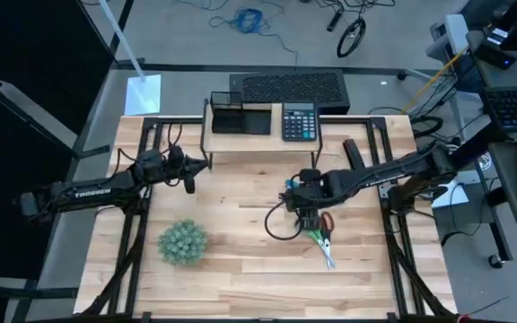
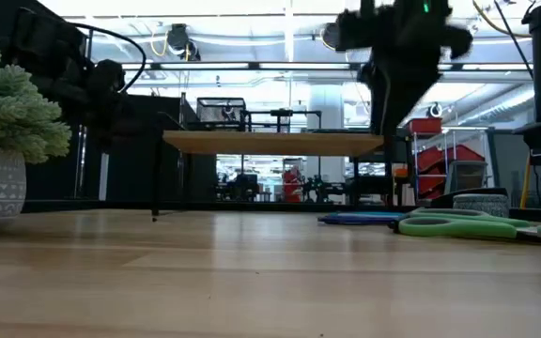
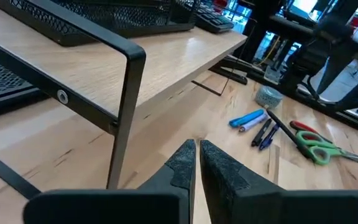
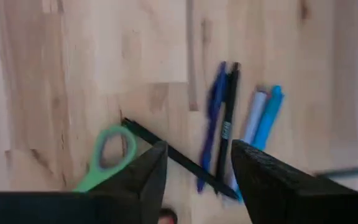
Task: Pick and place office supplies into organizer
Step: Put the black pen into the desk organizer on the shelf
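Note:
The office supplies lie on the wooden table right of centre: blue pens point(image 4: 215, 124), a dark pen point(image 4: 173, 155), green-handled scissors point(image 1: 323, 242) and red-handled scissors point(image 3: 300, 128). My right gripper point(image 4: 194, 168) hangs open above them, pointing down, its fingers over the dark pen between the green handle point(image 4: 107, 155) and the blue pens, touching nothing. My left gripper point(image 3: 196, 163) is shut and empty, at the table's left beside the riser's leg point(image 3: 124, 118). The black organizer point(image 1: 239, 117) stands on the wooden riser shelf point(image 1: 254, 142) at the far edge.
A black calculator point(image 1: 300, 122) sits on the riser beside the organizer. A fuzzy green plant in a pot point(image 1: 183, 242) stands at the near left. A small grey roll point(image 3: 269, 97) and a dark flat item point(image 1: 353, 152) lie right of the riser. A keyboard point(image 1: 294, 87) lies beyond the table.

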